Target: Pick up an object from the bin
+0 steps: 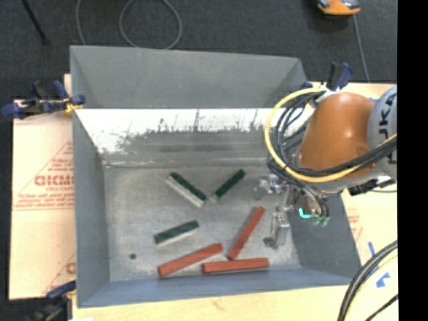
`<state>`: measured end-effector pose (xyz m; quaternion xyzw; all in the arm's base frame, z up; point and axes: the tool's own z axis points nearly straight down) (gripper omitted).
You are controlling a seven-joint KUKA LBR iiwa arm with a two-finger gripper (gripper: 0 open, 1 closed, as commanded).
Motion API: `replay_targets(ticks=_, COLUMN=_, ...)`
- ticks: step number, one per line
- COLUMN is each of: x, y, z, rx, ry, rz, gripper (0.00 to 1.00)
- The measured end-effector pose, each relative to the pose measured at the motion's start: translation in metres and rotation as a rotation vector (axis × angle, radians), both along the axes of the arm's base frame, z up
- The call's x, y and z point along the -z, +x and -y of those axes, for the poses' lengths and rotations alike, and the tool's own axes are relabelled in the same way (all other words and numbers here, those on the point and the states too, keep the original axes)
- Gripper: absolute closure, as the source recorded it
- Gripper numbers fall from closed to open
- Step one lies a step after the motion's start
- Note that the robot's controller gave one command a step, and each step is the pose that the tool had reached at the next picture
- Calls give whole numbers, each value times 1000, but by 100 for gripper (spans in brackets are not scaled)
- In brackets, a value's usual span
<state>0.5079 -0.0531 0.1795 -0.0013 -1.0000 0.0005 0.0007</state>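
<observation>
The gripper (278, 231), open or closed impossible to tell, hangs just right of a red-brown bar (245, 233) slanting lower-left to upper-right.

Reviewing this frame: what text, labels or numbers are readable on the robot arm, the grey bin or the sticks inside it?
"UK": black letters on the robot's white arm link, partly cut off; reading uncertain.
Grey metal bin, flat green sticks, flat red-brown sticks: no text visible.

Slim red bar (245, 233), seemingly flat, diagonal at the bin's (127, 199) right
</observation>
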Motion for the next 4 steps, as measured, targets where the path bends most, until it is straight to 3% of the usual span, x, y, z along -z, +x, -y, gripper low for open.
replay_targets(ticks=1, x=112, y=-5, z=-10, rx=-73, ry=1, rz=-1, gripper=0)
replay_targets(ticks=2, x=107, y=-1, z=-10, rx=-75, ry=0, rz=12, gripper=100)
replay_targets(ticks=3, x=-3, y=19, z=-76, rx=-65, ry=3, rz=14, gripper=100)
replay_targets(ticks=4, x=-71, y=-3, z=-91, rx=-79, ry=1, rz=11, gripper=100)
